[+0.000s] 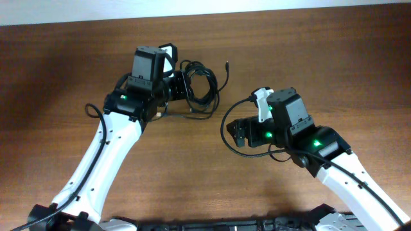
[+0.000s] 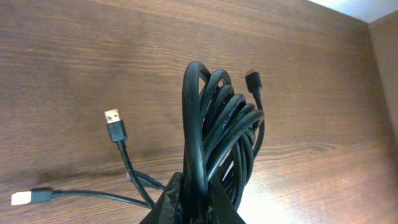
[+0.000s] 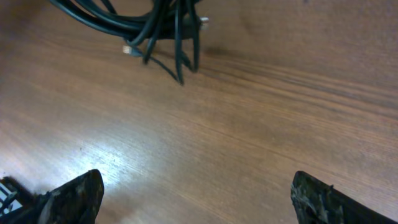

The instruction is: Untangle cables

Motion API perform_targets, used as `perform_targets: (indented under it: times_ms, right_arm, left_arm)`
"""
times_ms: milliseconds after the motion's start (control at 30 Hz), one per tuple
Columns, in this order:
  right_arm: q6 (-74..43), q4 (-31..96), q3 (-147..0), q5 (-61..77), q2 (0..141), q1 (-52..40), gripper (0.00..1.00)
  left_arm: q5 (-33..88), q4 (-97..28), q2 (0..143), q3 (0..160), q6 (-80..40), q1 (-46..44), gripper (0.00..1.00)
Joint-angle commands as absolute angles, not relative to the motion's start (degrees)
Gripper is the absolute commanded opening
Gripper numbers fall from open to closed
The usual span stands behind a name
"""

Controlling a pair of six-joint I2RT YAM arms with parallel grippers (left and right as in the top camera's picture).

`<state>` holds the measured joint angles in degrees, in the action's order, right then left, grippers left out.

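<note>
The wooden table [image 1: 64,77] carries 2 arms, the left reaching to the far middle and the right lying lower on its own side. The left gripper [image 1: 182,86] is clamped on the cables [image 2: 214,130], whose loops rise as 1 tight coil out of its closed jaws. The right gripper [image 3: 198,196] is spread wide and empty, near the bundle but not touching it. 3 plug ends stick out of the coil: a metal-tipped one [image 2: 114,123], a white-tipped one [image 2: 28,197] and a small black one [image 2: 252,79]. I judge the work barely begun, since no cable lies apart and all need pulling free.
</note>
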<state>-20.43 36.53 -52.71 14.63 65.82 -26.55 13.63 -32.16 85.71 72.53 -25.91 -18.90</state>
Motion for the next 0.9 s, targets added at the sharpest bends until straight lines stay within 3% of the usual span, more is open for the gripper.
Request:
perform_targets:
  times_ms: [0,67,300,433,500,633,867]
  right_arm:
    - [-18.85,33.36,-53.69,18.96,67.7,-26.28,0.94]
    - [-18.83,31.62,-53.69,19.05,69.65,-26.28,1.0]
    - [-14.9,21.41,-53.69,18.74,78.94,-26.28,0.99]
    - [-11.14,16.93,-53.69,15.86,80.97,-26.28,1.0]
    - [-11.16,17.45,-53.69,15.88,81.84,-26.28,0.66]
    - [-11.18,18.2,-53.69,16.01,82.96,-26.28,0.07]
    - [-11.18,20.62,-53.69,33.1,80.49,-26.22,0.04]
  left_arm:
    - [18.52,-31.35,84.18,74.04,-35.03,-18.41,0.0]
    - [20.8,-31.33,84.18,74.04,-37.41,-18.41,0.0]
    - [23.2,-34.02,84.18,74.04,-53.19,-18.41,0.0]
    - [26.39,-34.98,84.18,74.04,-54.85,-18.02,0.0]
    - [27.33,-34.98,84.18,74.06,-54.85,-16.8,0.0]
    - [31.31,-35.33,84.18,74.06,-54.59,-14.06,0.0]
    - [23.24,-37.21,84.18,74.04,-46.04,-14.09,0.0]
